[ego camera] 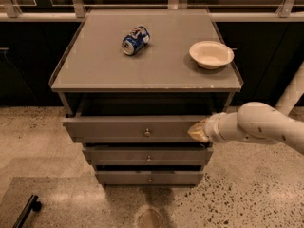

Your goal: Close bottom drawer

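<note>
A grey cabinet (95, 70) has three drawers. The top drawer (118, 127) stands partly open, its front forward of the cabinet top. The middle drawer (118, 156) and the bottom drawer (123, 177), each with a small round knob, sit stepped below it and look nearly closed. My gripper (197, 130) comes in from the right on a white arm (266, 125). Its tan tip is shut, holds nothing, and touches the right end of the top drawer's front, well above the bottom drawer.
A blue soda can (135, 40) lies on its side on the cabinet top, and a white bowl (211, 54) stands at the right. A black handle-like object (26, 212) lies on the speckled floor at lower left. A dark counter with rails runs behind.
</note>
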You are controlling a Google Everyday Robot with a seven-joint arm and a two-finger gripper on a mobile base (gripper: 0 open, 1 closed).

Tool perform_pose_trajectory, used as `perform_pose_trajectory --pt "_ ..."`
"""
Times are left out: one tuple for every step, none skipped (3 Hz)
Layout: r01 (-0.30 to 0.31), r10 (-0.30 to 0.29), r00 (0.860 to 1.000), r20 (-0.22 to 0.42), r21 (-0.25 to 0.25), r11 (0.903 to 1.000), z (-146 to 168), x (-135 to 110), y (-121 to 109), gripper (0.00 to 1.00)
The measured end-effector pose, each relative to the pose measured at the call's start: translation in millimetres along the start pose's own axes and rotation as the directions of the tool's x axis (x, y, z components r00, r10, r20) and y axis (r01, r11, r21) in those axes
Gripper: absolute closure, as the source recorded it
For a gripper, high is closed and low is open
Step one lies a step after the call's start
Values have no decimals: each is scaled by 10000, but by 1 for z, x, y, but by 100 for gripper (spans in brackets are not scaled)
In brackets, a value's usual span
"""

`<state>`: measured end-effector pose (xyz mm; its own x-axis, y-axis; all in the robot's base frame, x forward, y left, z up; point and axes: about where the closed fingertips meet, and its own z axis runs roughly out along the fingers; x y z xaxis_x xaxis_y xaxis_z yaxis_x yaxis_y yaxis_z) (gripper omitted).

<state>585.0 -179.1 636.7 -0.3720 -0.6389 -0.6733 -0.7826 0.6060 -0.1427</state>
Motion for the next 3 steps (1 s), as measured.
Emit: perform_pose_trajectory --pt "490 -493 9987 104 246 9985 15 -29 -14 100" --pt "570 -573 9983 108 267 9980 17 -33 -14 100" --pt "419 -420 9991 -33 -350 9985 14 -16 -12 100"
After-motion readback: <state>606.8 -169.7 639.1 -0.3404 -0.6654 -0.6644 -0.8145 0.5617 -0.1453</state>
